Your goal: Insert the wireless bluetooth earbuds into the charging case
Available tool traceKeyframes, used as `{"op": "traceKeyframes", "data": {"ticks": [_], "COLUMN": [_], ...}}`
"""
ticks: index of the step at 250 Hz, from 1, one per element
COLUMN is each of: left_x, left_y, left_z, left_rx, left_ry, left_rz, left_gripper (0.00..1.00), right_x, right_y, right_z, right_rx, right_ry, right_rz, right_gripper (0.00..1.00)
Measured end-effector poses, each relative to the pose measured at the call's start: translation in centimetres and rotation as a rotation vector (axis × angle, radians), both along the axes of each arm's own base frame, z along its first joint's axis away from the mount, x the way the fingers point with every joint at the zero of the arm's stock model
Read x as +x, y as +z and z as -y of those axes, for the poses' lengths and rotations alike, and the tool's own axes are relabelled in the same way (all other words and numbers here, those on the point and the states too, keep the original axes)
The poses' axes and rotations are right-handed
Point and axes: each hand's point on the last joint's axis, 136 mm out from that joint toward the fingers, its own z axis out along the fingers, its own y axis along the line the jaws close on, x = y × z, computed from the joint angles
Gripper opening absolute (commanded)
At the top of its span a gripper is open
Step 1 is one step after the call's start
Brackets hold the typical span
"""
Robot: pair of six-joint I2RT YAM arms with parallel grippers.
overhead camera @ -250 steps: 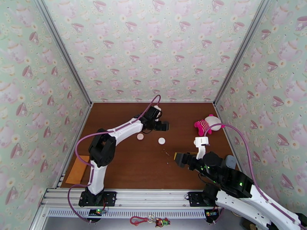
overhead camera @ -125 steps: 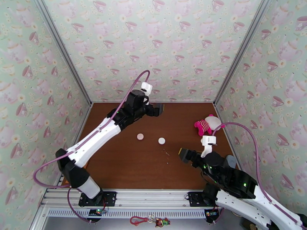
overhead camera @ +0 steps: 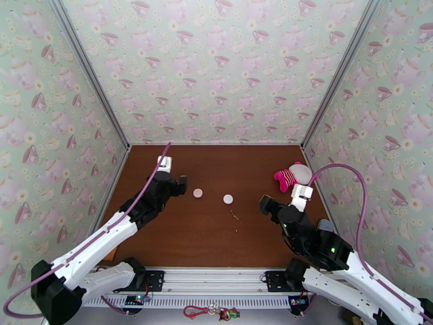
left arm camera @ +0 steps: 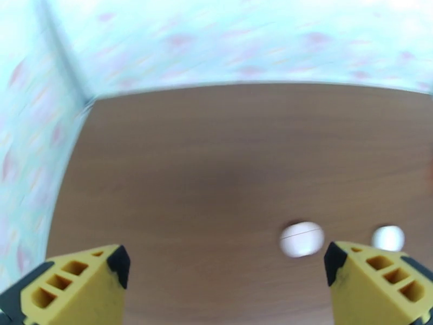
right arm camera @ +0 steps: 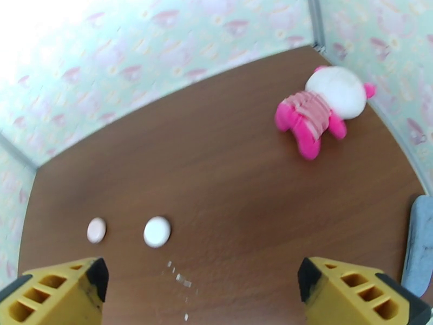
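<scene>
Small pale specks show on the table (overhead camera: 205, 247), just on the near side of the white case (overhead camera: 228, 199) and left of the right gripper (overhead camera: 265, 204), which is the nearer one. Both it and the left gripper (overhead camera: 183, 185) gape wide, holding nothing.

The left arm (overhead camera: 105, 236) and right arm (overhead camera: 373, 288) are clad in white shells with black joints; a purple cable (overhead camera: 363, 201) is looped along each. Yellow fingers (left arm camera: 76, 283) are tipped black.

Lab booth: wallpapered walls (overhead camera: 216, 66), aluminium rails (overhead camera: 216, 278)
</scene>
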Motion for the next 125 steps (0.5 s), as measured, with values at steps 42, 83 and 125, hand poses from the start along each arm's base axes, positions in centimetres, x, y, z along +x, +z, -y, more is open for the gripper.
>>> {"op": "traceKeyframes", "data": {"ticks": [42, 83, 125], "left_x": [-0.9, -0.9, 0.0], "left_y": [-2.9, -4.9, -5.7], "left_z": [-4.6, -6.9, -8.2], "left_rx": [-0.040, -0.042, 0.006], "left_ry": [0.141, 0.203, 0.221], "left_rz": [0.022, 0.060, 0.085], "left_gripper": [1.00, 1.00, 1.00], "right_x": [4.0, 7.5, 10.1], "right_y": [-1.7, -3.7, -7.4], "right_z": [4.0, 8.3, 10.9], "right_rx": [-0.044, -0.055, -0.094], "right_ry": [-0.203, -0.347, -0.427], "right_rz": [-0.032, -0.076, -0.164], "right_gripper": [0.99, 0.99, 0.99]}}
